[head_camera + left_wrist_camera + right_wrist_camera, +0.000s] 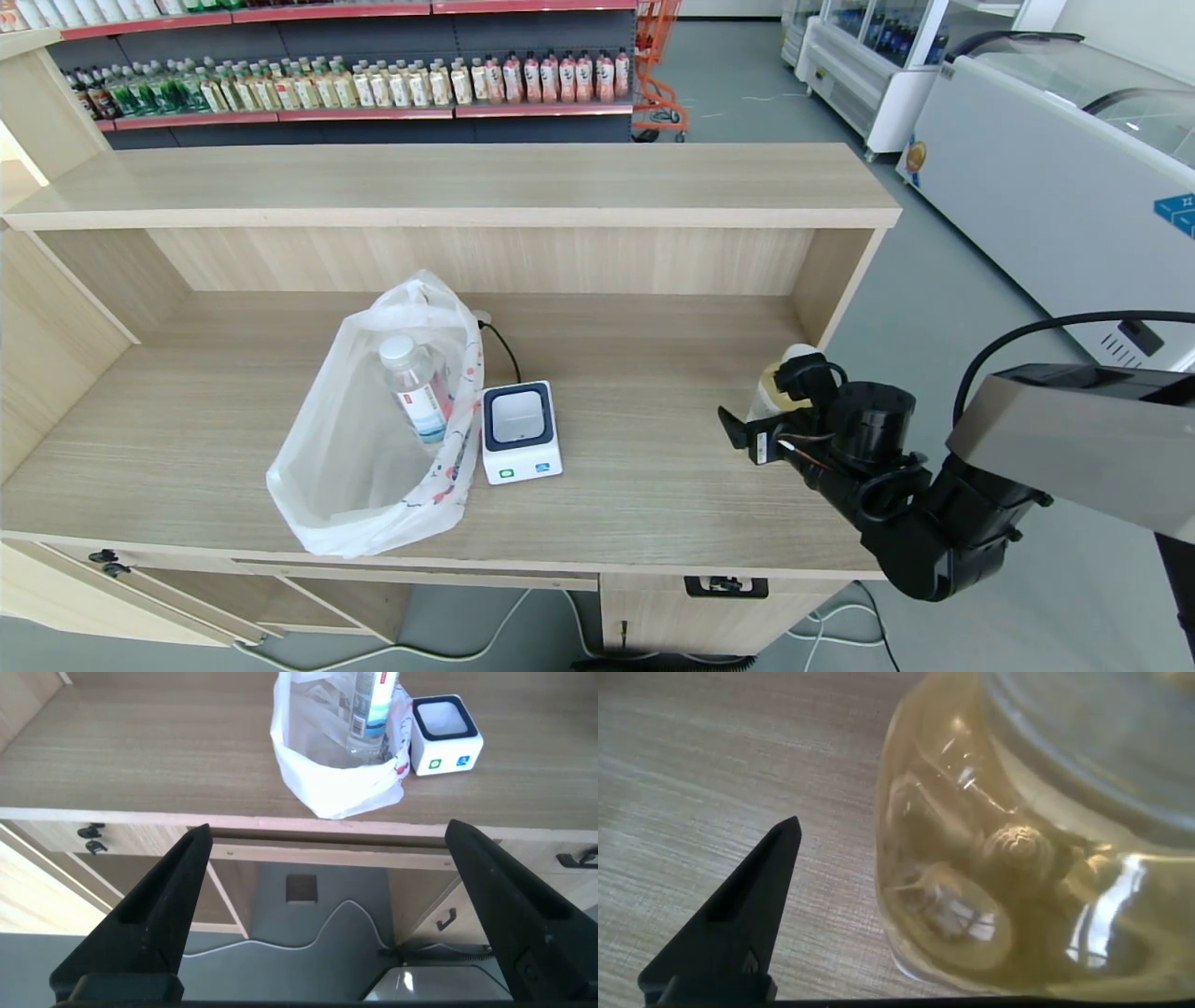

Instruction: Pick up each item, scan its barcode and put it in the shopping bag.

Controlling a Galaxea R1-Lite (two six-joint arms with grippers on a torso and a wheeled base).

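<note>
Grasp is set up on the yellow bottle [772,396], frame right.
Right gripper [761,399] fingers are spread, nothing gripped; bottle should be centred between them before closing.

Bottle [414,386] in bag [373,467] — scanner [520,431] right

We are finding no words or numbers legible: the label [428,411] on the bottle [407,371] inside the shopping bag [322,485], touching the scanner [520,420], is showing print too small to read, and the scanner's front is carrying two small icons [507,473], one green, one blue.
</note>
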